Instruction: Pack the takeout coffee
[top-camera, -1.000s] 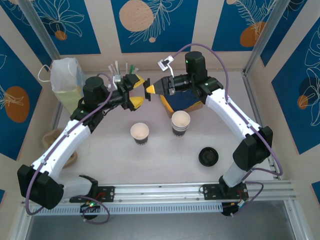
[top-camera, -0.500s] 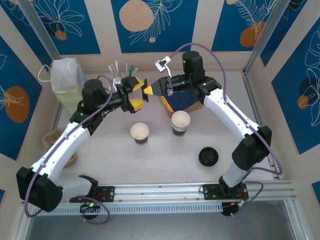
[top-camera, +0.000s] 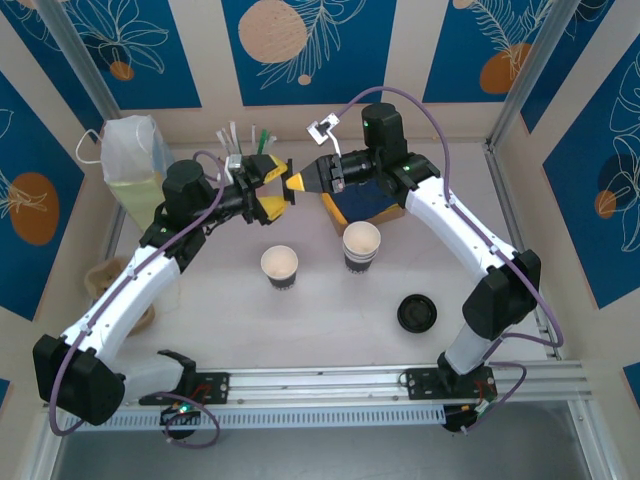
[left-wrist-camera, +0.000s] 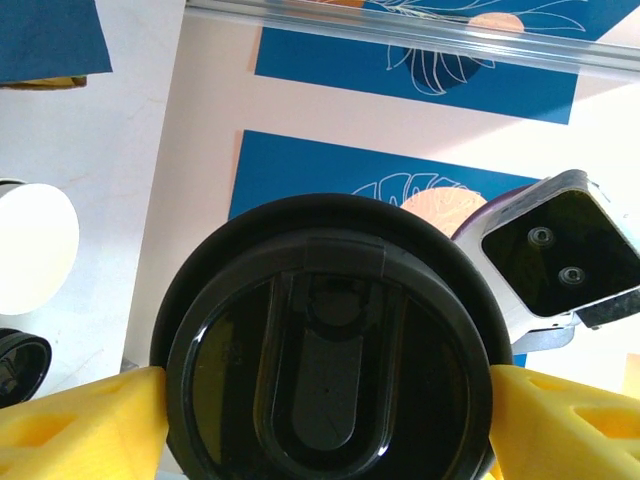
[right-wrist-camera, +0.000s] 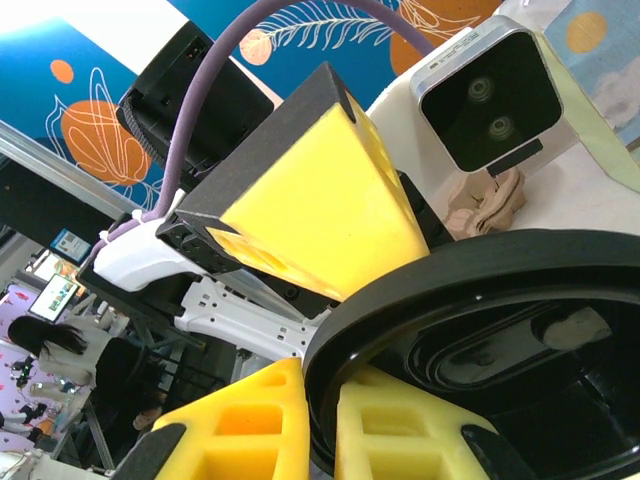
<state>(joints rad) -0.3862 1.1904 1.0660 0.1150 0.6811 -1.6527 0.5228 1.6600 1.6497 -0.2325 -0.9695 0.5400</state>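
Right jaws pinch the rim of a round black plastic lid (left-wrist-camera: 330, 370) in midair; left jaws straddle it, grip unclear.

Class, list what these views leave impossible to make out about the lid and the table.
Left wrist: whether the left gripper already presses the black lid; its fingers are cut off by the bottom edge.
Right wrist: the lid's far side, cut by the frame edge.
Top external: the white bag's contents, hidden by its cloudy walls; the dark blue item, partly under the right arm.
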